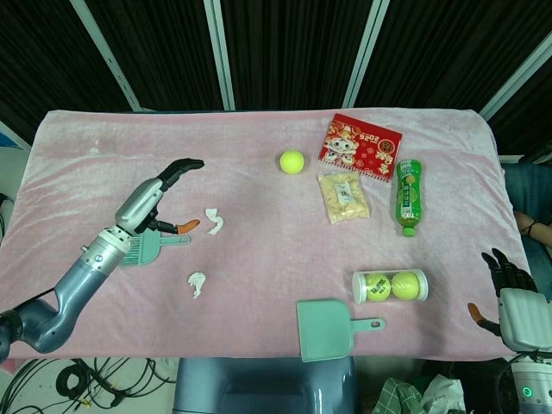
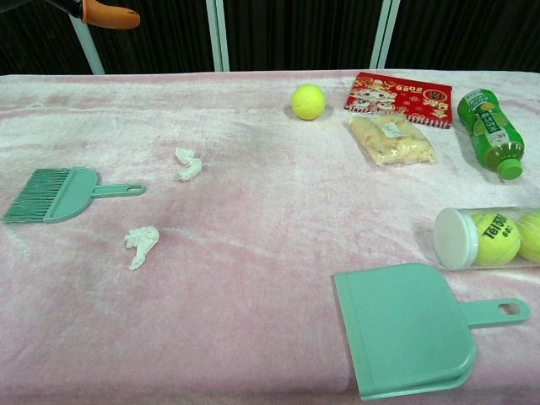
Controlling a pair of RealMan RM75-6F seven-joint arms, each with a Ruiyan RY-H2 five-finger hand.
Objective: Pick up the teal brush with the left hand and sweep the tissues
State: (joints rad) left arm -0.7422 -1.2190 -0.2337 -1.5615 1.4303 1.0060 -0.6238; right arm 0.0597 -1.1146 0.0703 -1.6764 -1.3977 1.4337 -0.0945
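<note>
The teal brush [image 1: 152, 247] [image 2: 62, 194] lies flat on the pink cloth at the left, bristles to the left and handle pointing right. My left hand [image 1: 162, 191] hovers above it with fingers spread, holding nothing; in the chest view only an orange fingertip [image 2: 110, 14] shows at the top left. Two crumpled white tissues lie nearby: one [image 1: 213, 221] [image 2: 188, 164] right of the brush handle, the other [image 1: 197, 283] [image 2: 141, 244] nearer the front. My right hand [image 1: 511, 289] hovers open at the table's right front edge, away from everything.
A teal dustpan [image 1: 326, 329] [image 2: 408, 328] lies at the front centre. A clear tube of tennis balls [image 1: 390, 285], a green bottle [image 1: 409, 197], a snack bag [image 1: 342, 197], a red packet [image 1: 360, 147] and a loose tennis ball [image 1: 291, 161] occupy the right half.
</note>
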